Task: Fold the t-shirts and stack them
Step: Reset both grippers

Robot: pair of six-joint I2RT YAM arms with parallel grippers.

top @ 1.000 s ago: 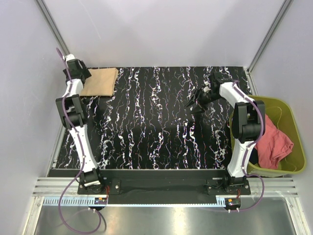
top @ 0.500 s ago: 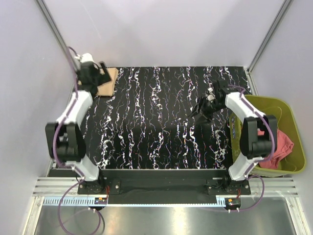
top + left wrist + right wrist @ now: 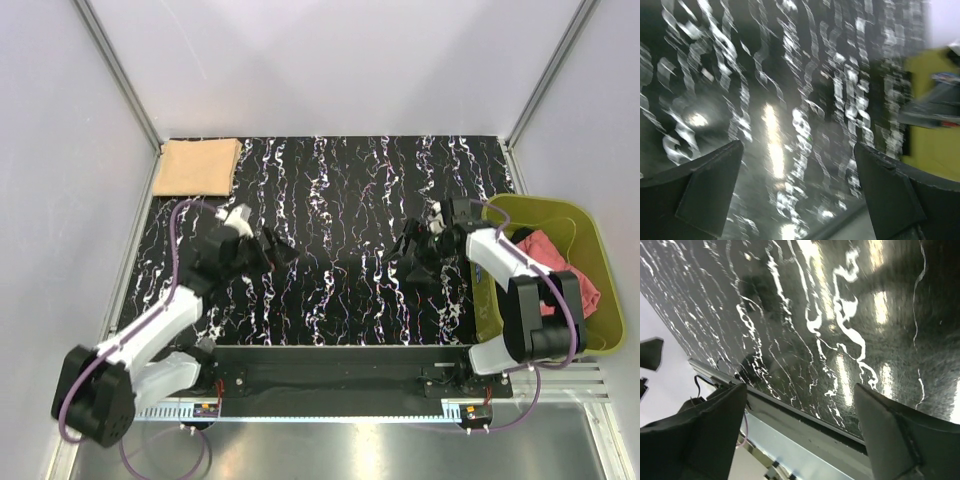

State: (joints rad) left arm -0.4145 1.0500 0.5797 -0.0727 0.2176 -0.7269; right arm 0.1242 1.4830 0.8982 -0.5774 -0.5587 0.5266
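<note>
A folded tan-beige t-shirt (image 3: 197,166) lies flat at the table's far left corner. A crumpled salmon-red t-shirt (image 3: 560,270) lies in the olive-green bin (image 3: 610,330) at the right. My left gripper (image 3: 276,250) is open and empty above the left middle of the black marbled table, far from the tan shirt. In its wrist view (image 3: 797,165) only blurred table shows between the fingers. My right gripper (image 3: 407,252) is open and empty over the table, left of the bin. Its wrist view (image 3: 800,405) shows the table's near edge between the fingers.
The bin also shows as a yellow-green shape at the right of the left wrist view (image 3: 932,120). Grey walls and metal corner posts (image 3: 118,75) enclose the table. A metal rail (image 3: 340,385) runs along the near edge by the arm bases.
The left arm has swung from the tan shirt at the far left corner down toward the table's middle. The right gripper has drawn back and nearer. The tan shirt lies uncovered.
</note>
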